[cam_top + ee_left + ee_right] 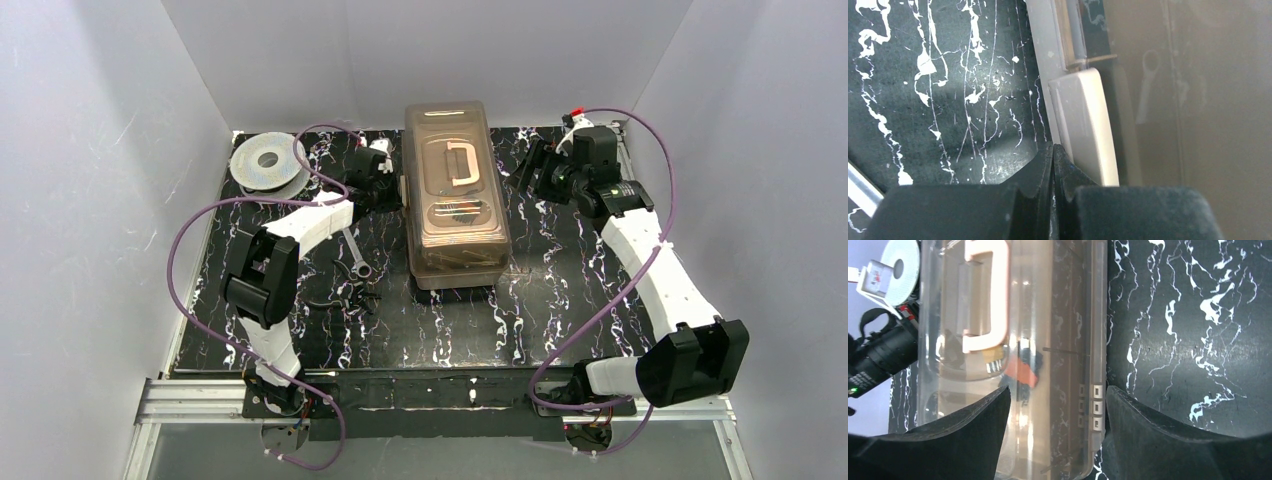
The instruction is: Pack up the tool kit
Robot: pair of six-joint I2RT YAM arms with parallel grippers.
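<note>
Beside tool kit (455, 190) latch (1083, 125), seen from left wrist and top external, left pincer (1053, 148) pinched together, empty; right pincer (1057, 390) wide.

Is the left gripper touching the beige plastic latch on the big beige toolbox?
Cannot tell. The left wrist view puts the shut left gripper just beside the beige plastic latch, but no clear contact or gap shows.

Looks like a robotics lab test cell. Boxed in on the left, right and far sides by plain white panels (100, 150). Laid with a black, white-veined worktop (560, 320), edged at the near side by an aluminium rail (190, 397) bearing the left arm (300, 225) and right arm (650, 265), both trailing purple cables (180, 262).
</note>
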